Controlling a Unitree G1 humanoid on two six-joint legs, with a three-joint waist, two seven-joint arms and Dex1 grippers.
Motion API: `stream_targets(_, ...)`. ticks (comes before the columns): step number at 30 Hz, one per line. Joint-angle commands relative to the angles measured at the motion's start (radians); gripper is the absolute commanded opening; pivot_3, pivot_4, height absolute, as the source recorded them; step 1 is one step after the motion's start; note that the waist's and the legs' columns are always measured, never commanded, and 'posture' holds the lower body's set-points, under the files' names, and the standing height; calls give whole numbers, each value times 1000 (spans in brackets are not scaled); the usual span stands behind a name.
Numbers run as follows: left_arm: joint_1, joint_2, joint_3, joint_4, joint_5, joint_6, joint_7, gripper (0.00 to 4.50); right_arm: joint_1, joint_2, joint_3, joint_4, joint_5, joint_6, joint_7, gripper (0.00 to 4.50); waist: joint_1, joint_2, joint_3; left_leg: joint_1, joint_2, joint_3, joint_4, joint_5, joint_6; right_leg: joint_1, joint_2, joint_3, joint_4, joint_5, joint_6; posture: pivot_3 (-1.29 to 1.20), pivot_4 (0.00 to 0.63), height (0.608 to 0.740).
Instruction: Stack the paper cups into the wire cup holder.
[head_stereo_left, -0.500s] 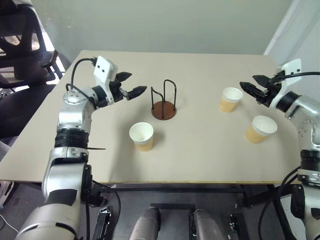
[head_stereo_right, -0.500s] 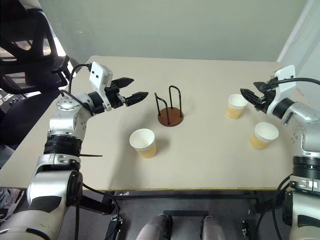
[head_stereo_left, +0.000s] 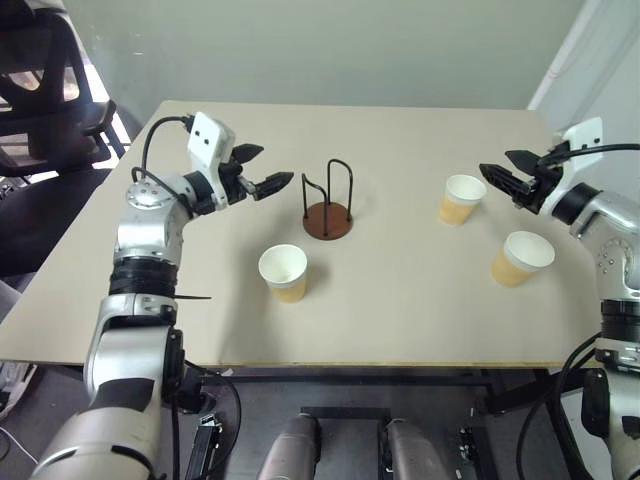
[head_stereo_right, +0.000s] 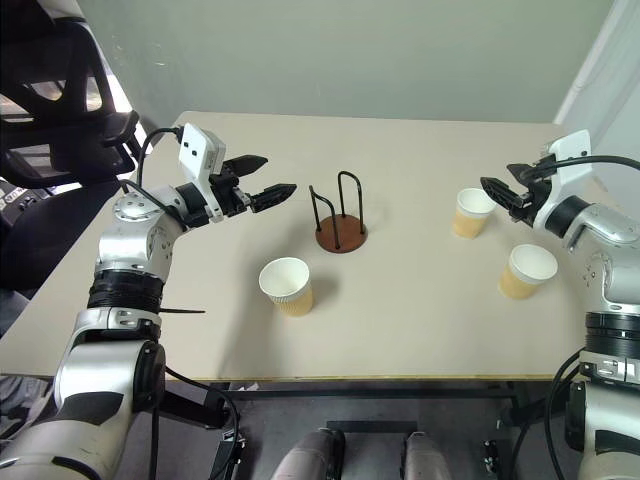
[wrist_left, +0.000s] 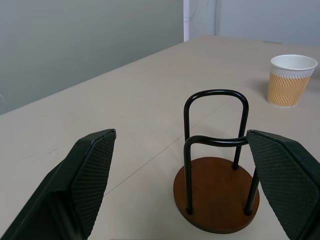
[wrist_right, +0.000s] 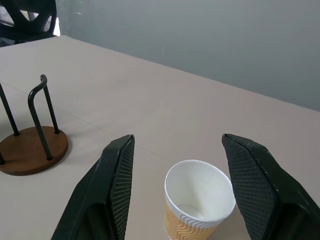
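We count three paper cups (head_stereo_left: 283, 272) (head_stereo_left: 461, 199) (head_stereo_left: 521, 258), all upright on the table (head_stereo_left: 400, 290), apart from one empty wire cup holder (head_stereo_left: 328, 200). Left gripper (head_stereo_left: 262, 170) spread wide and right gripper (head_stereo_left: 502, 172) half open, both empty. Versus the earlier frame, seemingly nothing has moved.

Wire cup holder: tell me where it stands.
The wire cup holder stands empty mid-table, just beyond the open left gripper, behind the nearest paper cup.

Head cameras are looking down over the table (head_stereo_left: 400, 300) — wrist cameras are facing inward, low, sharing the wire cup holder (wrist_left: 216, 192).
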Motion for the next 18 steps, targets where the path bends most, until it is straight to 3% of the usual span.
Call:
stream_targets(1,-23,0,4,-23,-1,-22,2,4500,-3,-19,-14,-20,-1,-13,3,2767,0,0,0,0,0,0,0,0,0,0,0,0,0,0,0,0,150,740)
stream_targets(18,-59,-28,-38,54,31,-74,-34,4500,63,-24,-6,-158,72,100,66,2767,0,0,0,0,0,0,1,0,0,0,0,0,0,0,0,0,150,740)
